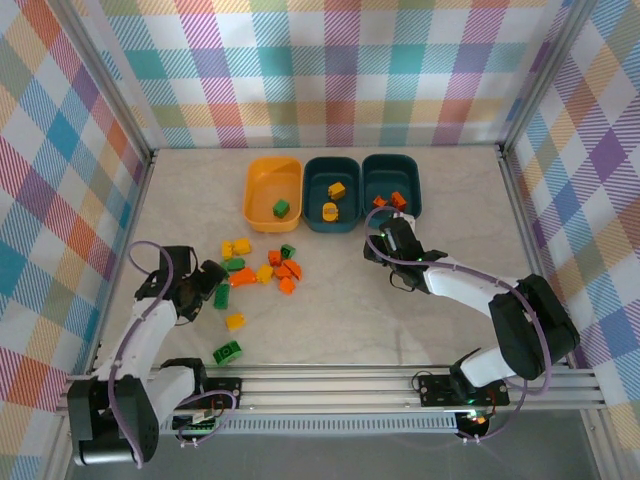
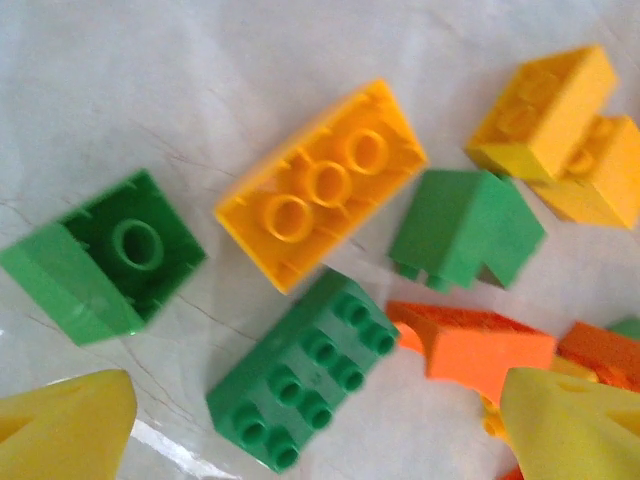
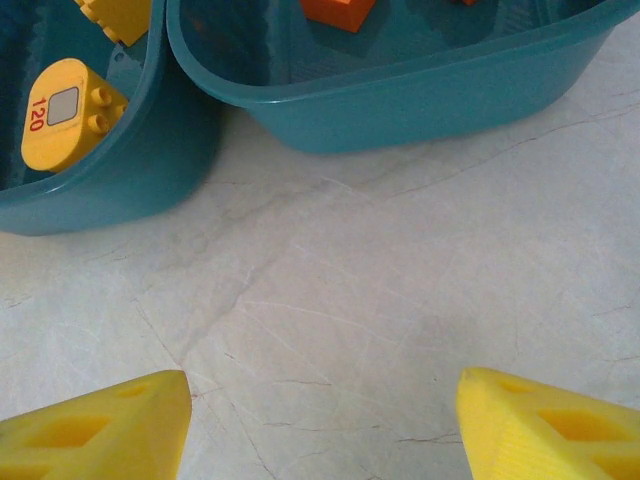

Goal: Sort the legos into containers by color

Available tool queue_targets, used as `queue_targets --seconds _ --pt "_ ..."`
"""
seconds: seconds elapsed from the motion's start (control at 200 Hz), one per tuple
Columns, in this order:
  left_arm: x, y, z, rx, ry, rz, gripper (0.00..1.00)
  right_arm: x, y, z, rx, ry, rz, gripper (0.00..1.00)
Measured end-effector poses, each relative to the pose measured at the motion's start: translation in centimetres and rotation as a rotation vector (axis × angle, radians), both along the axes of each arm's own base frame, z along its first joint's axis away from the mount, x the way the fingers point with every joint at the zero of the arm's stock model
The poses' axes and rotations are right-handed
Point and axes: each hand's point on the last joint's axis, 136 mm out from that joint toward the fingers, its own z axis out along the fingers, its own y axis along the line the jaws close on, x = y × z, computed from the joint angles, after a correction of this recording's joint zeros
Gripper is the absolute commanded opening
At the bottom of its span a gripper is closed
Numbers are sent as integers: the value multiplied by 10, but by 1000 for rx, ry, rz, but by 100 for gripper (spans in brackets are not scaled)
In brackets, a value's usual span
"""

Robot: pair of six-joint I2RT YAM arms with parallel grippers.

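One green lego (image 2: 305, 380) (studs up) lies diagonally, lower-left to upper-right.

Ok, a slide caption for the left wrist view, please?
Open left gripper poised over loose legos on the table: green eight-stud brick nearest, upturned yellow brick and orange brick beside it.

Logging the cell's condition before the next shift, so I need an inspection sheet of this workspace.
Surface: pale marbled table, no spills seen.
Job's things: green brick in yellow-orange bin; yellow bricks in middle teal bin; orange bricks in right teal bin; loose legos left of centre.
Clutter: nothing seen.
Grippers: left gripper open above the loose legos; right gripper open over bare table.
Cables: purple-grey cables looped along both arms.
Surroundings: plaid cloth walls, metal frame.
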Motion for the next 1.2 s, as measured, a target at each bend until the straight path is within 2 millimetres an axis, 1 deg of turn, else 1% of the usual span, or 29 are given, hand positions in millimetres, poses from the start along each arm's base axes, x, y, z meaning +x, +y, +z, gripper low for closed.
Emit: queue_targets --seconds 0.095,0.205,0.305,0.405,0.52,0.63,0.75,0.845,0.915,1.01,1.06,1.135,1.2 --pt "-2 -17 -1 39 28 -92 84 0 0 -3 -2 8 2 70" --pt "2 -26 -10 118 116 -161 80 0 1 -6 -6 16 3 70" --pt "8 -20 -18 197 183 -168 78 0 1 -7 -6 18 5 70" --pt "8 -13 -26 246 221 -163 75 0 1 -7 -6 18 4 70" --pt "16 -16 -27 257 213 -174 66 0 1 -6 -6 18 5 70" --pt "24 -20 -28 267 193 -194 63 0 1 -6 -5 18 5 70" --pt "28 -23 -27 278 177 -207 63 0 1 -6 -5 18 5 70" --pt "30 -29 -26 282 163 -225 67 0 1 -6 -5 18 5 70" --pt "30 -40 -26 271 151 -265 70 0 1 -6 -6 18 5 70" --pt "26 -64 -26 238 143 -356 73 0 1 -6 -6 18 5 70" --pt "24 -72 -25 228 135 -390 75 0 1 -6 -6 18 5 70" --pt "23 -78 -21 224 119 -413 78 0 1 -6 -5 18 5 70" --pt "24 -77 -15 230 103 -411 78 0 1 -6 -5 18 5 70"
